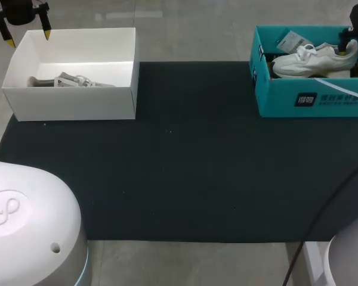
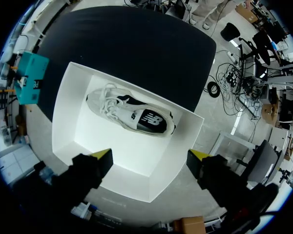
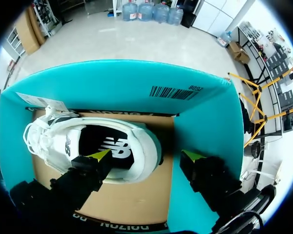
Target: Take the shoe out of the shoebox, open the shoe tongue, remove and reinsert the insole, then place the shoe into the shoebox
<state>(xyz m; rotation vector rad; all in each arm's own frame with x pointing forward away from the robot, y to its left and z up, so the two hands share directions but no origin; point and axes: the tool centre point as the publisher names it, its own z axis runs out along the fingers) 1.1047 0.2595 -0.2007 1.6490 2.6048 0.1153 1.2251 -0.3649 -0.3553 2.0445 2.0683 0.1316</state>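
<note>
Above teal shoebox [image 3: 112, 83], barcode label [image 3: 176, 92], shoe [image 3: 136, 141], right hand [image 3: 146, 155] open, left hand [image 2: 151, 155] open

light's bright and even, coming from overhead. the white box [image 1: 71, 101] is the brightest thing here: its floor nearly glares, right where the shoe [image 1: 71, 80] lies, while its outer front wall is a duller light grey. the dark mat [image 1: 185, 155] beside the box soaks it all up, zero shine. from the left wrist the box floor is stark white, and the shoe throws only a thin soft shadow. the teal shoebox [image 1: 310, 101], well off to the box's right, is dimmer inside.
</note>
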